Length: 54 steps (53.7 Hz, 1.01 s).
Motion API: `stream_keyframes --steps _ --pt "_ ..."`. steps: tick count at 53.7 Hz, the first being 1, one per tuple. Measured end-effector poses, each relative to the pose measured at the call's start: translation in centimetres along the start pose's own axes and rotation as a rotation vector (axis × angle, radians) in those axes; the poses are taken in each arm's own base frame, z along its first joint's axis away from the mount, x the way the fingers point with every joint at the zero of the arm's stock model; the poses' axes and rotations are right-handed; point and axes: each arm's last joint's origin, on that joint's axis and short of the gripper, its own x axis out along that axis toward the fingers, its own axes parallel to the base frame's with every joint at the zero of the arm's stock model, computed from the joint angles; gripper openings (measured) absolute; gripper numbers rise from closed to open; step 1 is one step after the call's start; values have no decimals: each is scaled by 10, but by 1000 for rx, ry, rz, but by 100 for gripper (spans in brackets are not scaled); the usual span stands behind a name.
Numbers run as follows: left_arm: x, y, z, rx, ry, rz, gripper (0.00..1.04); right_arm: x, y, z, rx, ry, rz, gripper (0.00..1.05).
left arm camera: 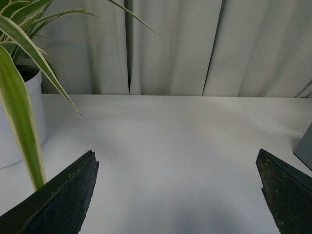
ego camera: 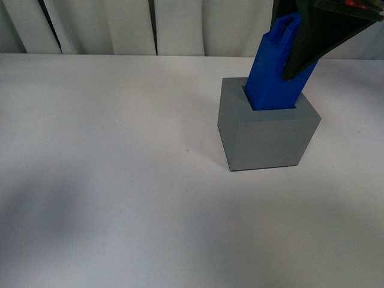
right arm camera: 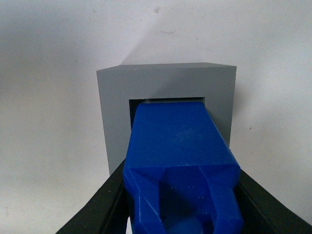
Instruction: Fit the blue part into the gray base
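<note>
The gray base (ego camera: 267, 138) stands on the white table, right of center in the front view. The blue part (ego camera: 277, 69) leans tilted with its lower end inside the base's square recess. My right gripper (ego camera: 303, 57) is shut on the blue part's upper end, coming in from the top right. In the right wrist view the blue part (right arm camera: 178, 161) sits between the black fingers (right arm camera: 100, 209) and enters the recess of the gray base (right arm camera: 117, 112). My left gripper (left arm camera: 178, 168) is open and empty above bare table; a corner of the gray base (left arm camera: 306, 148) shows at that view's edge.
A white pot (left arm camera: 17, 122) with a striped green plant (left arm camera: 19, 97) stands near the left gripper. Pale curtains (ego camera: 180, 27) hang behind the table's back edge. The white table (ego camera: 108, 168) stretches left of the base.
</note>
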Motion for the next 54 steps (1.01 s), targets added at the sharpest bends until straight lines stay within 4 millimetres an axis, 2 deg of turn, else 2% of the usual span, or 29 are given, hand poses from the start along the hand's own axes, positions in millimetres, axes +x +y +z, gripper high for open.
stream_keyframes --steps 23,36,44,50,54 --pt "0 0 0 0 0 0 99 7 4 -1 -10 24 17 46" --pt "0 0 0 0 0 0 99 10 3 -5 8 -17 15 80" --pt "0 0 0 0 0 0 99 1 6 -11 38 -71 -14 99" --pt "0 0 0 0 0 0 99 -10 12 -16 49 -107 -54 97" --pt "0 0 0 0 0 0 99 -25 24 -24 69 -170 -107 97"
